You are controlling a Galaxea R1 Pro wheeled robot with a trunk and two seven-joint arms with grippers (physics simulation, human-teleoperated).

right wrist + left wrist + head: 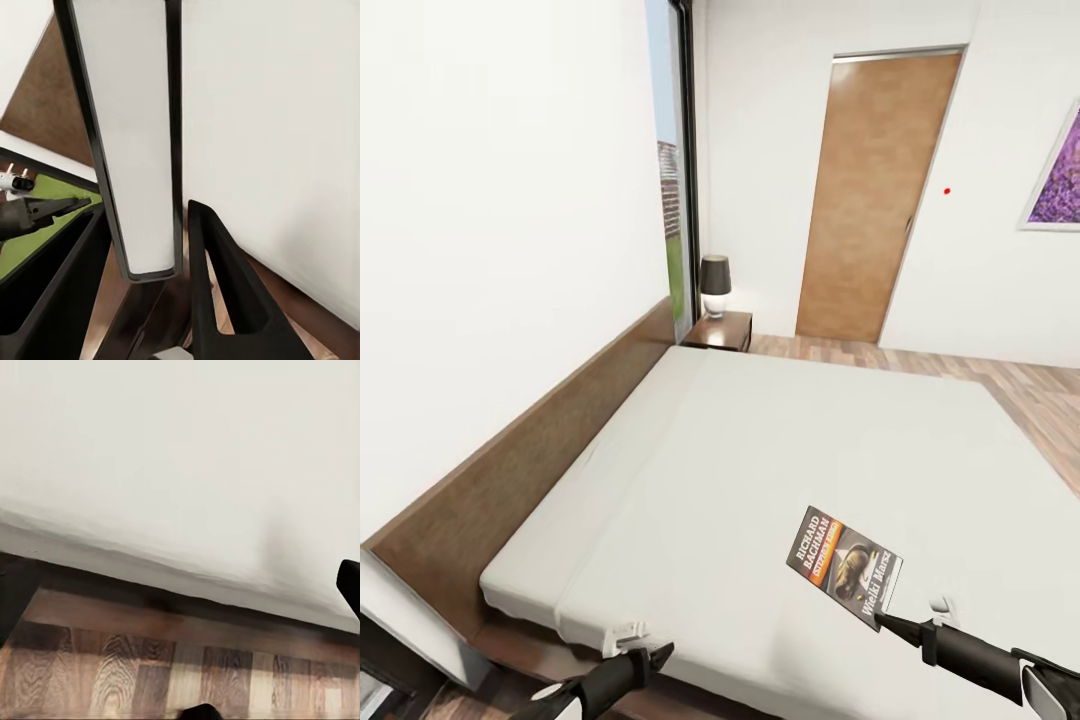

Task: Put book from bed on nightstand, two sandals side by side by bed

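1. Wide open mattress across the bed (760, 450): nothing lies on it between the near edge and the far corner, so a gripper passes freely above it.
2. The book (845, 567) is up off the sheet, pinched between the right gripper (882, 620) fingers, its edge filling the gap between them in the right wrist view.
3. Headboard (530, 450) and white wall (500, 220) close off the left side.
4. The nightstand (720, 330) sits at the far corner; the lamp (715, 285) takes the back of its top, with bare surface in front.
5. The left gripper (645, 655) hangs at the near bed edge, with bare wooden floor (180, 675) below.
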